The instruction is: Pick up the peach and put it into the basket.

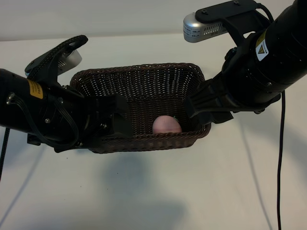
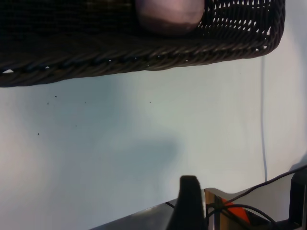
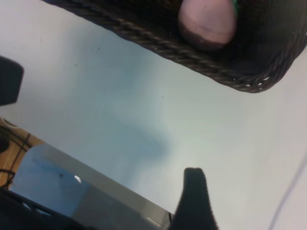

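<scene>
The left gripper (image 1: 117, 120) hangs over the left end of the rectangular dark brown woven wicker basket (image 1: 139, 79). Its jaws stand wide and hold nothing. In the left wrist view the basket's braided rim crosses the frame, with bare white desk (image 1: 158, 191) beyond it.

The small round pale pink peach (image 1: 166, 125) lies inside the basket, on its floor, against the wall nearest the camera and toward the right end. It shows in both wrist views just behind the braided rim. Nothing grips it.

The right gripper (image 1: 201, 108) sits over the right end of the basket, just beside the peach and above it. Its jaws are also wide apart and empty.

Judged from this layout, the placement is complete and the step in hand is withdrawal.

Procedure:
1. Keep both grippers open; do not close on the rim or mesh.
2. Keep each arm up, with its fingers above the braided rim.
3. Move each arm outward, away from the basket.

Caution: a sideways move with the fingers lowered into the basket could catch a finger in the open weave and drag the basket, rolling the peach.
</scene>
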Action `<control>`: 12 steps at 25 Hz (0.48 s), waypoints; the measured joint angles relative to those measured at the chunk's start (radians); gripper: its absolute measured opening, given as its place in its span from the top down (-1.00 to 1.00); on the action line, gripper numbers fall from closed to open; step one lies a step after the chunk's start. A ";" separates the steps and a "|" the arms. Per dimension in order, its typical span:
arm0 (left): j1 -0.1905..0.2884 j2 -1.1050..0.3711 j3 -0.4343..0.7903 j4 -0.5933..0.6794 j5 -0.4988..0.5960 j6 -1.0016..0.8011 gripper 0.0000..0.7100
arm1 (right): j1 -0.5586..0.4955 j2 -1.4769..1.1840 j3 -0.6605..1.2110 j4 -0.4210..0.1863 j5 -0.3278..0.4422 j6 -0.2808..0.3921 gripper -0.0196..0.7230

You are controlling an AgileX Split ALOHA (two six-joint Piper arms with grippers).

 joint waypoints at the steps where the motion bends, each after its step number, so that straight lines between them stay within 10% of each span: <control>1: 0.000 0.000 0.000 0.000 0.000 0.000 -0.59 | 0.000 0.000 0.000 0.000 0.000 0.001 -0.53; 12: 0.000 0.000 0.000 0.000 0.000 0.000 -0.59 | 0.000 0.000 0.000 0.001 0.000 0.006 -0.53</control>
